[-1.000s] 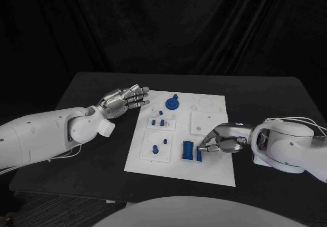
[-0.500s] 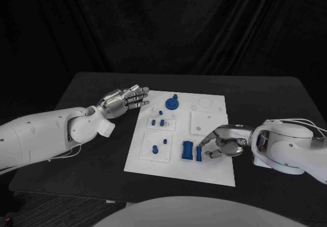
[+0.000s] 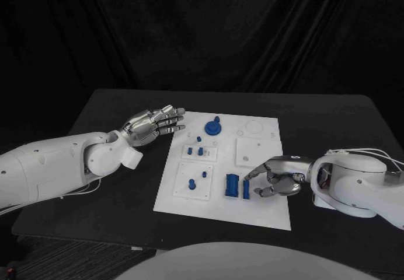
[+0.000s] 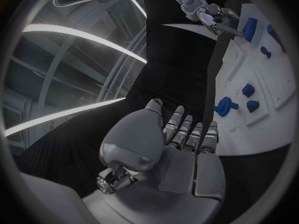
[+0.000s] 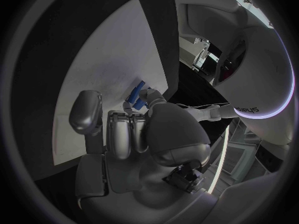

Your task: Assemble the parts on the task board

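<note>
The white task board [image 3: 220, 201] lies mid-table with several blue parts on it. Two blue blocks stand side by side near its front: one [image 3: 230, 185] further in, one [image 3: 246, 189] nearer my right hand [image 3: 278, 179]. That hand sits at the board's right edge, one finger stretched over the nearer block and its thumb beside it, the rest curled. The right wrist view shows the block [image 5: 138, 93] just past the fingertips of the right hand [image 5: 134, 134]; a grip is not clear. My left hand [image 3: 154, 124] hovers open at the board's far left corner, holding nothing.
A round blue part [image 3: 213, 126] stands at the board's far end, with small blue pegs [image 3: 196, 151] and a blue piece [image 3: 192, 185] on raised white plates. The left wrist view shows the board [image 4: 274, 79] and my right hand [image 4: 215, 17]. Bare black table surrounds the board.
My right hand went from pinching the nearer blue block to drawing slightly right, with one finger stretched out over it. The left hand has not moved.
</note>
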### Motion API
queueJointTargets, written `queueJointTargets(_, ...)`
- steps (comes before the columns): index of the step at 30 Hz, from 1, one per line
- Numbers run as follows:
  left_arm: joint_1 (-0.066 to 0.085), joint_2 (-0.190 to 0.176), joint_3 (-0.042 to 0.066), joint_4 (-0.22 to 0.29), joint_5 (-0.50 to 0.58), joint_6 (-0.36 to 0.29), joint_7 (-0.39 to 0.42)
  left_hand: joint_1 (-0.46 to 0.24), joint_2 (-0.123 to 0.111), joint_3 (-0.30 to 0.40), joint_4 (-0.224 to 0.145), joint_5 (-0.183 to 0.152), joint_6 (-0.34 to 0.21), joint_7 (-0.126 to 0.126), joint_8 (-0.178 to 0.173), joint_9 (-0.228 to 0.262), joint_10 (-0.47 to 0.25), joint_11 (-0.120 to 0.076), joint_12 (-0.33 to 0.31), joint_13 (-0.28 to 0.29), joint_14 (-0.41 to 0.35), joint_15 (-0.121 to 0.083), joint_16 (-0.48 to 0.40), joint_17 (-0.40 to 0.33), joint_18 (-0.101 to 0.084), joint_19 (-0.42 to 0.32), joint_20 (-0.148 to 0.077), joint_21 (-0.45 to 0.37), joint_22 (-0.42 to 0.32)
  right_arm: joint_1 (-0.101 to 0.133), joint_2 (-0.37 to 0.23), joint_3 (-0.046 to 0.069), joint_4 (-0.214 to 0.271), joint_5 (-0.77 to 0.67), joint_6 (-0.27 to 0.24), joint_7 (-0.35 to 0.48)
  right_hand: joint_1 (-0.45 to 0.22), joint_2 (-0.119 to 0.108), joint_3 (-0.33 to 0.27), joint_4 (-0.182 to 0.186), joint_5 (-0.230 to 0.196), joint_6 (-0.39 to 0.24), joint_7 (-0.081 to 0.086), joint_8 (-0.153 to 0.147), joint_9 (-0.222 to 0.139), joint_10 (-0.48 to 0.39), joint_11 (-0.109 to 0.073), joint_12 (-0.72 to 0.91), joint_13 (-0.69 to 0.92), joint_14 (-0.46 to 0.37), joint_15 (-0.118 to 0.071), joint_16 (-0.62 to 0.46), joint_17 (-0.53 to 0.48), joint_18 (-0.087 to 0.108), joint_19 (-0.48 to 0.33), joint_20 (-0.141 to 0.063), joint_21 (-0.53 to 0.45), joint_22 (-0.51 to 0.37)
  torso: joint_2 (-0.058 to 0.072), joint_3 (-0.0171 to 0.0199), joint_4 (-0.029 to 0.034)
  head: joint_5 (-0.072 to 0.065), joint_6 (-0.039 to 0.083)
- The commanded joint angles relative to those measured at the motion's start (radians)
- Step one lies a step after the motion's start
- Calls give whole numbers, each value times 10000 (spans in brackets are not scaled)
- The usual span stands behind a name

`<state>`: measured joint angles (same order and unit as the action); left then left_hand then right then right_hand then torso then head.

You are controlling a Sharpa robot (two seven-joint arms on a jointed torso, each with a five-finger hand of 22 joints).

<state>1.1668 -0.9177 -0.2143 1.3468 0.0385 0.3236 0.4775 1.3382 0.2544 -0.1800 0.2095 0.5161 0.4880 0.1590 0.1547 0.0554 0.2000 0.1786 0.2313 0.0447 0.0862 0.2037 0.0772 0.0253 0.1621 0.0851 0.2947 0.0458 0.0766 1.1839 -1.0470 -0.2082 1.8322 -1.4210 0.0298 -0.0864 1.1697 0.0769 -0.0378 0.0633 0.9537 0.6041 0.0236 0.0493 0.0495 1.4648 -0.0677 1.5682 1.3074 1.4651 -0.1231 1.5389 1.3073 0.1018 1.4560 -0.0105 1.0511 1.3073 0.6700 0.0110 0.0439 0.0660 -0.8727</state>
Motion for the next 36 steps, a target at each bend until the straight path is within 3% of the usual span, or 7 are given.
queueJointTargets(1,-23,12,7,0,-9,191,59,81,53,-9,-47,41,23,236,25,6,46,-2,14,7,53,-3,30,2,-112,6,-2,51,-11,-34,-81,-3,82,-784,-456,62,27,-243,543,-194,766,-184,-44,37,41,1060,-38,25,2634,845,-20,-29,1489,-96,-7,-6,91,1408,3,0,-2,5,1)
queueJointTargets(2,-23,11,7,0,-9,190,57,81,53,-9,-47,41,23,236,25,6,46,-2,14,7,53,-3,30,2,-112,6,-2,51,-11,-35,-111,-2,102,-870,-625,154,-229,-554,1508,-355,723,-208,-59,58,51,1060,-57,25,2634,858,-14,-7,1557,-96,21,-66,176,1435,2,1,-2,7,1)
queueJointTargets(7,-24,7,6,-4,-9,192,50,81,53,-9,-47,41,23,236,25,6,46,-2,14,7,53,-3,30,2,-112,6,-2,51,-11,-36,-278,-2,223,-1234,-1495,642,-524,-809,2183,-471,570,-412,-101,29,32,1060,-85,25,2634,885,-61,39,1696,-149,76,-51,390,1488,-3,1,-2,21,1)
queueJointTargets(12,-24,1,6,-4,-9,192,42,85,63,2,-57,47,37,257,33,8,48,-2,16,7,49,-5,27,1,-117,4,-2,50,-14,-37,-404,-2,316,-1601,-1836,879,-709,-942,2394,-470,253,-447,-128,31,33,1060,-103,25,2634,901,-72,66,1782,-179,118,-58,559,1527,-1,1,-1,2,1)
queueJointTargets(23,-25,7,6,-12,-9,197,37,85,63,2,-57,47,37,257,33,8,48,-2,16,7,49,-5,27,1,-117,4,-2,50,-14,-78,-505,-4,363,-1782,-1620,963,-851,-1114,2906,-624,341,586,-180,209,133,1060,-146,25,2634,924,-108,108,1907,-219,179,-88,803,1585,-2,1,0,-4,1)
queueJointTargets(29,-26,19,6,-22,-9,207,34,85,69,9,-64,49,19,263,28,6,44,6,11,6,47,-6,25,1,-122,1,-2,48,-18,-165,-527,-4,379,-1792,-1457,981,-1090,-1254,3172,-693,-19,1938,-96,426,241,1060,-90,25,2634,931,-77,122,1950,-239,197,-79,898,1603,-2,1,0,0,1)
queueJointTargets(36,-27,31,6,-48,-9,190,35,84,69,10,-65,49,1,263,23,4,32,8,-2,4,46,-6,24,1,-123,5,-2,50,-15,-370,-546,-3,388,-1795,-1431,1020,-1153,-1278,3270,-727,-268,2175,-49,465,249,1060,-49,25,2634,930,-44,122,1946,-240,195,-51,903,1602,-2,1,0,4,1)
